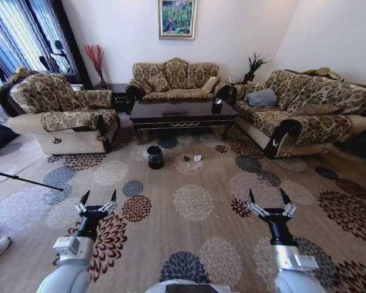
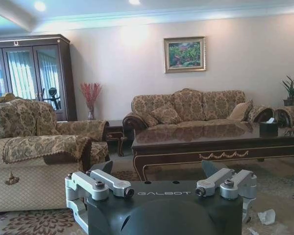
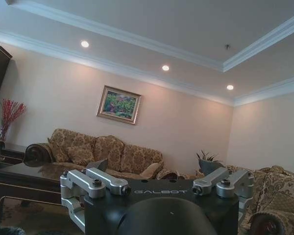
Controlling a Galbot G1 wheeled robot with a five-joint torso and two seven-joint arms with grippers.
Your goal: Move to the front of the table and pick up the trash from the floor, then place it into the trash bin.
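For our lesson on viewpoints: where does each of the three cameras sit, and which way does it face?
Head view: high up, looking down the floor at the table; left gripper and right gripper open, empty.
Left wrist view: low, level, facing the table; own gripper.
Right wrist view: tilted up toward the ceiling; own gripper.
All share the painting.

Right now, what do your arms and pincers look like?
Both arms are glossy silver-white with black wrists. The left pincer and right pincer each have two dark pointed fingers on silver metal linkages with bolts. The black wrist housings are printed GALBOT in white.
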